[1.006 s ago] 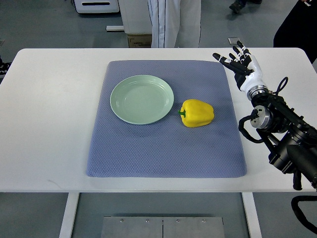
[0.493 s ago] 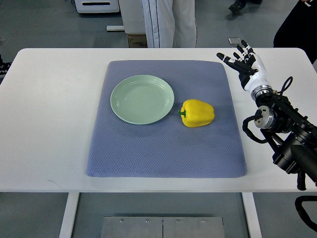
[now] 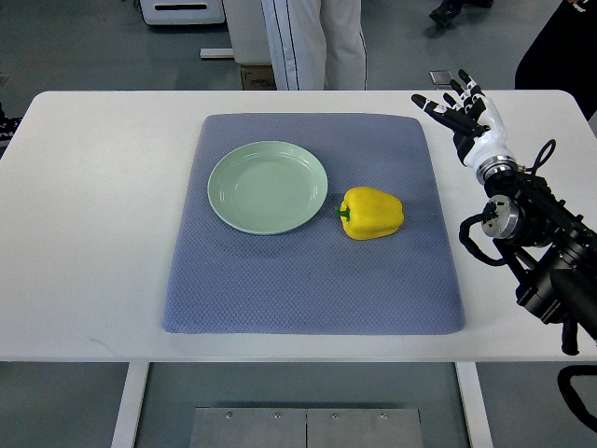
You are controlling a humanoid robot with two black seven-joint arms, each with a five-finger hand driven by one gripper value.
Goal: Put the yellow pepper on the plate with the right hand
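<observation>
Yellow pepper (image 3: 371,213) lies on its side on the blue-grey mat (image 3: 308,280), right of mat centre, green stem pointing left toward the plate. Pale green plate (image 3: 268,187) sits on the mat's upper-left part, empty, just beside the pepper; whether the two touch cannot be told.

The mat covers the middle of the white table (image 3: 93,215); its far edge is near the table's far edge and its near edge is short of the table's near edge.

Right robot hand (image 3: 466,117) is up near the table's far right corner, off the mat's far right corner, well apart from the pepper. Fingers (image 3: 437,105) spread and extended, dark tips pointing left and away, holding nothing. White palm shell, black wrist and arm with looped cables running down along the table's right edge to the picture's right side. Whether the hand touches the table surface cannot be told.

Left arm not in view.

Beyond the far edge of the table: a person's legs (image 3: 312,42) in white trousers with a dark side stripe stand on the grey floor. A cardboard box (image 3: 254,75) sits just left of the legs. A dark shape fills the upper right corner.
</observation>
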